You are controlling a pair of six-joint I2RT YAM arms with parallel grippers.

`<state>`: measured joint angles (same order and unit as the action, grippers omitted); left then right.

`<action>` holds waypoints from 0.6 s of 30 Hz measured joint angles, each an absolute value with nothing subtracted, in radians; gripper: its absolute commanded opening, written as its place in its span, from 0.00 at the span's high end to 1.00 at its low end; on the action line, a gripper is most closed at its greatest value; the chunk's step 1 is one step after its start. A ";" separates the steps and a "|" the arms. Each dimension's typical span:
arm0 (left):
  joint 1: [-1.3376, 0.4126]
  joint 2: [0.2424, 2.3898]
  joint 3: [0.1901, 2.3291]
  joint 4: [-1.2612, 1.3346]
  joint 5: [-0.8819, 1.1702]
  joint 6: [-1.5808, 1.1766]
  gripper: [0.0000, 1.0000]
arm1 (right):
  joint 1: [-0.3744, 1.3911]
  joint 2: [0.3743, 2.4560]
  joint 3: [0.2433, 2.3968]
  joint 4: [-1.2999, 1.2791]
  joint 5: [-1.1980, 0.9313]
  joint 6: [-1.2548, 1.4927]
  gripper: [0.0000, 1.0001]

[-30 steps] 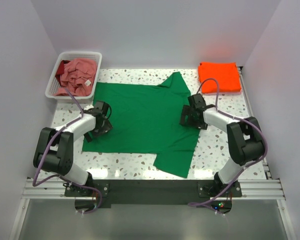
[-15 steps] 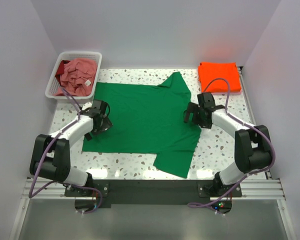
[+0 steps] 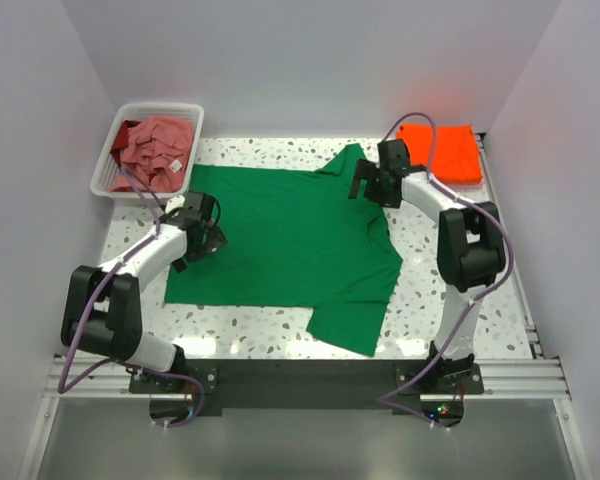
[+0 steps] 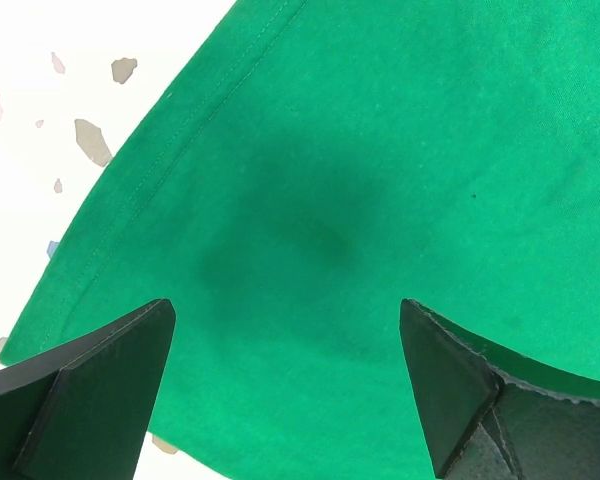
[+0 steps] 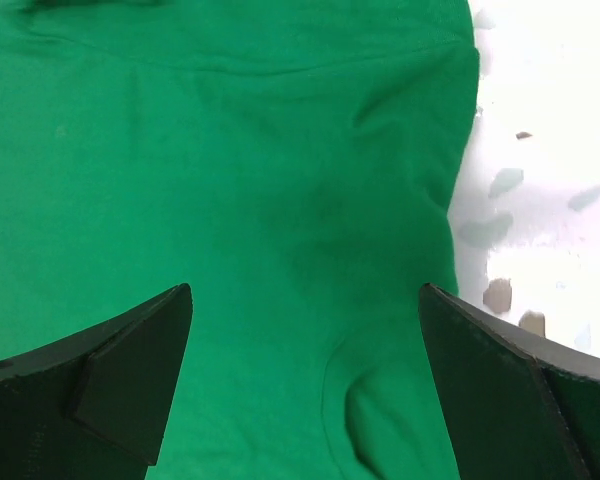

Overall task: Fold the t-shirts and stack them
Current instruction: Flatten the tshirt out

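Since 1 second ago: swung the right gripper [image 3: 363, 186] away from the right-hand edge of the green t-shirt [image 3: 280, 235] and up to its far sleeve, near the orange t-shirt [image 3: 450, 150]. Nudged the left gripper [image 3: 208, 238] only slightly farther along the shirt's left edge. Left the green cloth lying much as before.

Both claws spread wide, pinching nothing. From the left wrist: hovering over green fabric with a stitched hem running slantwise beside speckled table [image 4: 40, 60]. From the right wrist: hovering over green fabric with a seam across the top and a few soft folds near the cloth's edge.

Green t-shirt: opened out mostly flat across the middle of the table, 1 sleeve pointing to the far right, the other jutting toward the near edge. Orange t-shirt: folded into a neat rectangle at the far right corner. Pink t-shirt [image 3: 155, 150]: crumpled in the white basket [image 3: 103, 172] at the far left, white tag showing.
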<state>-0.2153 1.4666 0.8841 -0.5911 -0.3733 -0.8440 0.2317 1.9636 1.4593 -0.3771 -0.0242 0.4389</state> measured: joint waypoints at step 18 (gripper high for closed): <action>-0.215 1.558 0.931 -0.602 -0.427 -0.844 0.00 | 0.239 2.251 1.777 -0.497 0.052 0.384 0.01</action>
